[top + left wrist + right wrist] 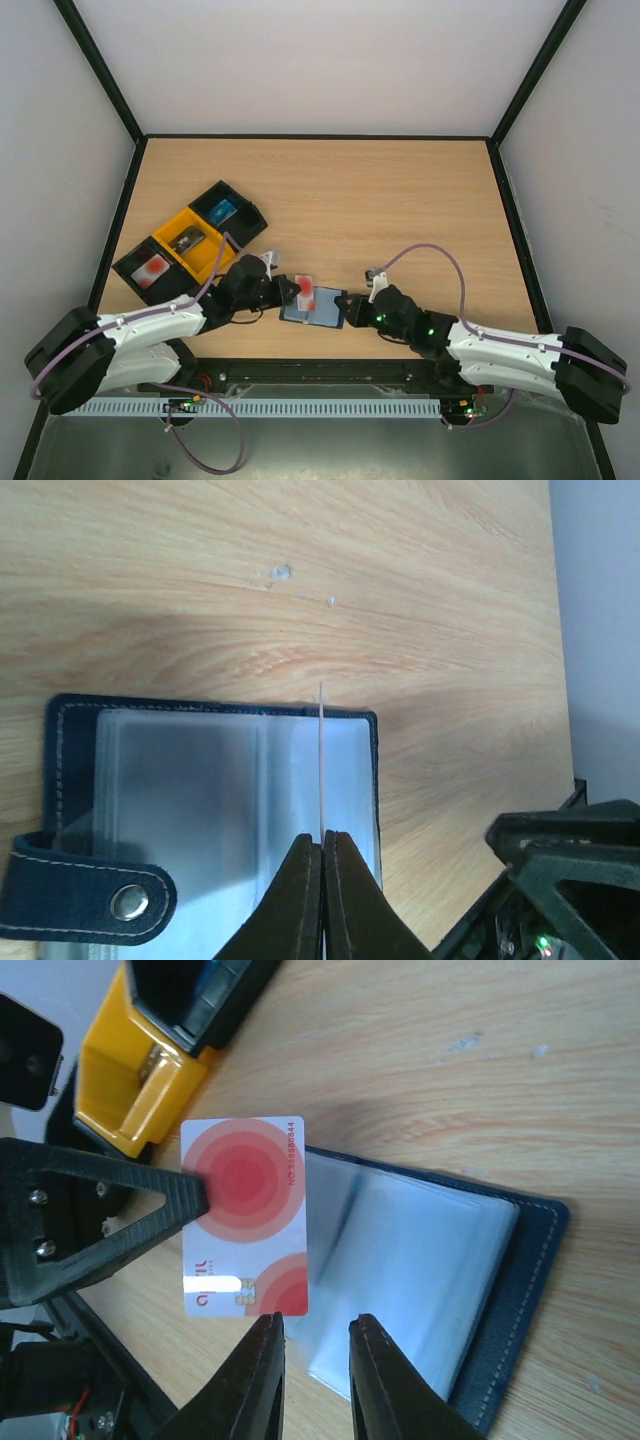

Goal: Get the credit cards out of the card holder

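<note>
The navy card holder [320,313] lies open on the table near the front edge, its clear pale-blue sleeves facing up [200,780]. Its closure tab with a snap [125,900] shows in the left wrist view. My left gripper [297,291] is shut on a white and pinkish-red credit card [245,1210], held upright just above the holder's left side. The card shows edge-on in the left wrist view [321,750]. My right gripper [315,1325] is open and hovers over the holder's near sleeve edge [420,1270]. I cannot tell whether other cards sit in the sleeves.
A row of open tray boxes stands at the left: black [150,270], yellow [190,240] and black [230,210], each with items inside. The yellow tray [130,1080] shows behind the card. Black frame rails bound the table.
</note>
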`<state>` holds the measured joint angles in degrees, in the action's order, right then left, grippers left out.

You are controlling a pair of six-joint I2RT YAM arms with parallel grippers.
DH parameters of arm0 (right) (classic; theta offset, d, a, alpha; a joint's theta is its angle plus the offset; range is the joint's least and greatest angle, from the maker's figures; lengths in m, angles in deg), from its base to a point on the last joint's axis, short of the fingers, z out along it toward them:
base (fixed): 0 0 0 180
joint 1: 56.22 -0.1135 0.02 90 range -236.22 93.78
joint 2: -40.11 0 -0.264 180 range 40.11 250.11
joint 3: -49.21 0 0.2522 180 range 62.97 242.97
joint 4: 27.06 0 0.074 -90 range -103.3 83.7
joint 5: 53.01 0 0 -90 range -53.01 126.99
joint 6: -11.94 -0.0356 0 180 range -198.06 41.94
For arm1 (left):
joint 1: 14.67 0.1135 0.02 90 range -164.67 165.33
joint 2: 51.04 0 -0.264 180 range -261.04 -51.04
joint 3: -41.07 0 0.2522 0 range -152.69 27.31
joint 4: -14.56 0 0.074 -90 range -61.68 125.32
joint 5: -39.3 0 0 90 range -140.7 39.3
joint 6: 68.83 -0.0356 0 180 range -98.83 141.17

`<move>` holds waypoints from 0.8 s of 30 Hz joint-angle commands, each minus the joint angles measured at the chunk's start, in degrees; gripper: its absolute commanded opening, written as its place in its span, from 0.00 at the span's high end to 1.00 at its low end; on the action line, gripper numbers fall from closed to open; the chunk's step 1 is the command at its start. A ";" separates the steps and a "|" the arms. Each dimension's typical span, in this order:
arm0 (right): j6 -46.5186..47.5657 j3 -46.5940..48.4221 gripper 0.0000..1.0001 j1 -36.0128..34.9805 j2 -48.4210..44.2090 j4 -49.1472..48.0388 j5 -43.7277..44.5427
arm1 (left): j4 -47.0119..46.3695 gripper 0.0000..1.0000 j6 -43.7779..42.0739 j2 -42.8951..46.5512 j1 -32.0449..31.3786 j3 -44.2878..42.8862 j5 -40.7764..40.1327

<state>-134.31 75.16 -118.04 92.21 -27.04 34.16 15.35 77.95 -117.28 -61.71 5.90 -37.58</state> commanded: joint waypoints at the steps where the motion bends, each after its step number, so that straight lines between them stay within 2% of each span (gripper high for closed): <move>1: 4.27 1.60 0.80 0.21 -3.66 1.97 0.90 | 6.44 0.97 -1.80 3.61 0.26 -1.52 -5.73; 6: 7.11 2.92 0.79 0.21 -8.15 4.00 2.43 | 10.85 0.97 -4.17 6.95 0.51 -3.54 -5.30; 9: 10.22 4.91 0.79 0.19 -11.37 7.24 1.59 | 14.65 0.97 -7.85 9.87 0.70 -6.02 -2.10; 15: 17.76 16.26 0.74 0.19 -10.94 22.89 -3.07 | 18.50 0.97 -12.86 17.40 0.73 -6.95 7.88; 20: 19.55 19.63 0.65 0.20 -11.31 27.42 -7.96 | 17.97 0.97 -14.65 21.99 0.73 -5.46 16.47; 24: 21.65 21.23 0.52 0.21 -9.90 28.54 -9.51 | 9.70 0.97 -12.22 22.33 0.76 -2.38 24.87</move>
<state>-116.25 94.30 -118.04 81.45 -4.04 27.69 30.76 65.47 -95.23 -61.25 1.13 -23.31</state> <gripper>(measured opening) 0.451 0.027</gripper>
